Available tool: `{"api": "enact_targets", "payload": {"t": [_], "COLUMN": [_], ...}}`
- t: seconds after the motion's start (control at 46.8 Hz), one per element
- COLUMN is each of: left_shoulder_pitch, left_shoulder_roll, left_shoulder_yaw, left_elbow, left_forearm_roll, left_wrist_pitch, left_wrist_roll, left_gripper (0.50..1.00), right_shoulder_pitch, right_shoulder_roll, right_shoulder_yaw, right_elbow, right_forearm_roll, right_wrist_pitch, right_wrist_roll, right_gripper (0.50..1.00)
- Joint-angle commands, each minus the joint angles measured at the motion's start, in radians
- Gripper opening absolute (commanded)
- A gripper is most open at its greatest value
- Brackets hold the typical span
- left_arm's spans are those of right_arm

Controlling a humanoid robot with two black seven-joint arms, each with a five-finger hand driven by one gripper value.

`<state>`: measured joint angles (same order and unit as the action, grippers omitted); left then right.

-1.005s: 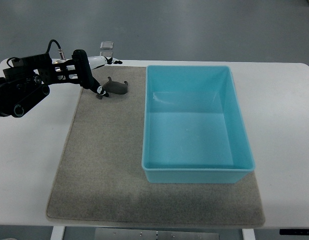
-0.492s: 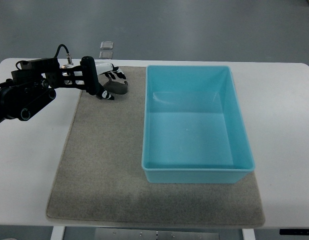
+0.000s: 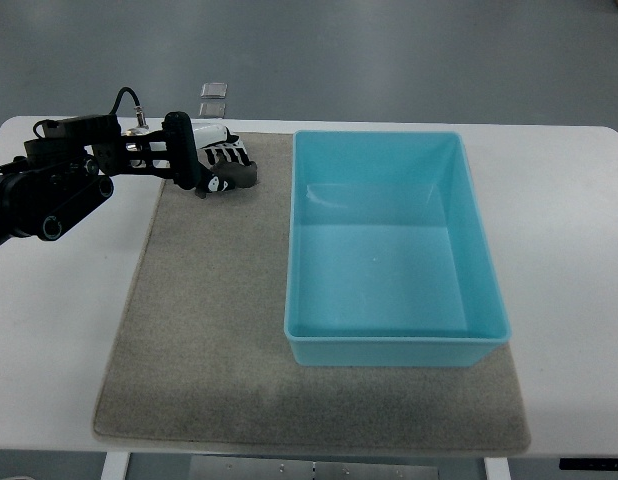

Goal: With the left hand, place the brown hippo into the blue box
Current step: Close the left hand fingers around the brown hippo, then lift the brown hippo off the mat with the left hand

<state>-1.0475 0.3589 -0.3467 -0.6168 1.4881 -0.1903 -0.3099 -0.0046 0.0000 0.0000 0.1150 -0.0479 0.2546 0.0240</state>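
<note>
Upper left: the black-and-white left hand [image 3: 217, 163] curls its fingers over one small brown hippo [image 3: 241, 175] on a coarse grey mat [image 3: 209, 330], beside one glossy rectangular blue box [image 3: 394, 345].

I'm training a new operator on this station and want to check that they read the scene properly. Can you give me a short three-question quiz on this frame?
1. True or false: the small brown toy hippo already lies inside the light blue plastic box.
2. Which robot hand is at the hippo? A) the left robot hand B) the right robot hand C) both
3. Fill in: the box stands on a grey felt ____.

Key
1. False. It sits on the mat's far left corner, outside the box, with the robot hand's fingers over it.
2. A. No right arm shows.
3. Mat.
</note>
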Motion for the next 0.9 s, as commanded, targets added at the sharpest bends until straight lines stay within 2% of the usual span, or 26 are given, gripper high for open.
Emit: {"api": "enact_targets", "payload": {"t": [0.0,0.043,0.577,0.876], "left_shoulder_pitch": [-0.002,-0.003,-0.037,-0.117], "left_shoulder_roll": [0.0,0.002,0.015,0.115], "left_shoulder_yaw": [0.0,0.0,-0.005,-0.008], "left_elbow": [0.0,0.0,-0.02,-0.155], "left_forearm_roll": [0.0,0.0,-0.015,-0.025], "left_wrist_pitch": [0.0,0.0,-0.006,-0.018], "left_wrist_roll": [0.0,0.0,0.002,0.002], "left_gripper": [0.534,0.5,0.5,0.5], "right_shoulder_pitch": [0.0,0.0,0.0,0.0], "right_shoulder_roll": [0.0,0.0,0.0,0.0], "right_shoulder_yaw": [0.0,0.0,0.0,0.0], "right_elbow": [0.0,0.0,0.0,0.0], "right_forearm_roll": [0.0,0.0,0.0,0.0], "right_wrist_pitch": [0.0,0.0,0.0,0.0], "right_wrist_roll": [0.0,0.001,0.001,0.0], "right_gripper": [0.936,0.936,0.936,0.936]}}
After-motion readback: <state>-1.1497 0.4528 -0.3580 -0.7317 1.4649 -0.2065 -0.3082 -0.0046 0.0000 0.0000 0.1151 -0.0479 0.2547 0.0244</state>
